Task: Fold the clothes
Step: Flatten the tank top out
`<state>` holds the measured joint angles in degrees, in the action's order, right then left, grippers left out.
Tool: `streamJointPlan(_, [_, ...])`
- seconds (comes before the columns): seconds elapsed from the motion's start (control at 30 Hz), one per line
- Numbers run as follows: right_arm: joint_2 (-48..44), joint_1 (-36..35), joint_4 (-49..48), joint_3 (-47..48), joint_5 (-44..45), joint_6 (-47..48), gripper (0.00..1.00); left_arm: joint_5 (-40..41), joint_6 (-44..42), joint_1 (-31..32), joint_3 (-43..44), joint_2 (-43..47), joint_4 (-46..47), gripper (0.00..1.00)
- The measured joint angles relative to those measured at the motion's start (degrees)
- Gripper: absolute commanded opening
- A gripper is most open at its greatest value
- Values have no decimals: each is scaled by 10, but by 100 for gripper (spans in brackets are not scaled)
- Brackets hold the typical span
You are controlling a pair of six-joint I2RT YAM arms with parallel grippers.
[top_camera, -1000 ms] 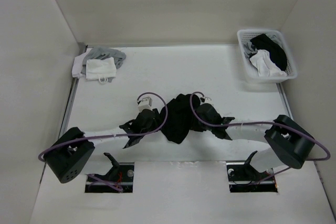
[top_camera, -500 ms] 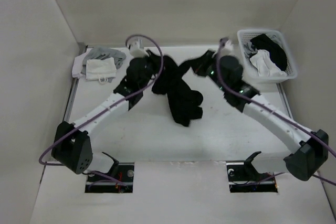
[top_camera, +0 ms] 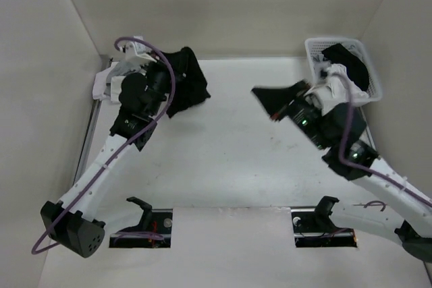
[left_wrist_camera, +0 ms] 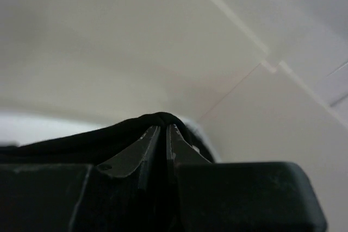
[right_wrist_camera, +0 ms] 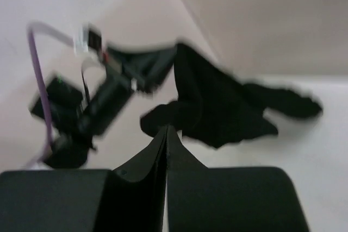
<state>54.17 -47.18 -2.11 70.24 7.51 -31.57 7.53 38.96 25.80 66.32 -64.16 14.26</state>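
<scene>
The clothes are one black shirt (top_camera: pixel 187 89), hanging bunched above the table's back left corner. My left gripper (top_camera: pixel 174 65) is raised there and shut on its upper edge. In the left wrist view the black fabric (left_wrist_camera: pixel 109 137) drapes over the nearly closed left gripper (left_wrist_camera: pixel 163 129). My right gripper (top_camera: pixel 262 99) is held up at centre right, pointing left, well apart from the shirt. In the right wrist view, the right gripper (right_wrist_camera: pixel 166 130) is shut with nothing visible between its fingers. The shirt (right_wrist_camera: pixel 217 107) hangs beyond it.
A white basket (top_camera: pixel 310 48) with a black-and-white bundle (top_camera: pixel 347 72) stands at the back right, close behind my right arm. A small white cloth and grey garment (top_camera: pixel 102 84) lie at the back left, mostly hidden by my left arm. Walls enclose the table.
Both arms rose from the table's middle with the shirt. The left gripper has carried it to the back left; the right gripper has come off it and swung right.
</scene>
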Motion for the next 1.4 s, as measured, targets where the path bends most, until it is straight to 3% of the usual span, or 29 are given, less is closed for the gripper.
streamJointPlan(0.13, [-9,-124,6,-218,37,-50,10,0,15,-3,-144,13,-10,9])
streamJointPlan(0.3, [76,-178,16,-339,60,-111,15,-26,38,11,-259,-45,-57,12])
streamJointPlan(0.4, [110,-169,-3,-361,78,-134,23,-37,43,55,-244,-139,-46,15])
streamJointPlan(0.43, [117,-163,-15,-361,81,-140,30,-40,44,69,-226,-181,-42,16])
streamJointPlan(0.5, [144,-142,-56,-358,84,-145,38,-50,43,90,-185,-256,-37,26])
streamJointPlan(0.57, [195,-111,-93,-351,87,-152,45,-59,40,103,-144,-315,-33,44])
streamJointPlan(0.67, [265,-77,-131,-344,86,-157,50,-68,31,111,-117,-332,-27,49])
streamJointPlan(0.83, [385,-41,-167,-308,59,-177,55,-47,11,110,-156,-256,15,44])
streamJointPlan(1.0, [449,-17,-181,-256,34,-183,55,63,19,68,-346,-12,8,38])
streamJointPlan(1.13, [465,14,-194,-235,22,-184,54,128,56,38,-469,97,-79,40])
streamJointPlan(1.3, [472,21,-195,-234,12,-184,55,117,83,-12,-509,79,-122,42])
streamJointPlan(1.4, [472,24,-194,-234,8,-183,61,89,99,-68,-513,17,-62,45])
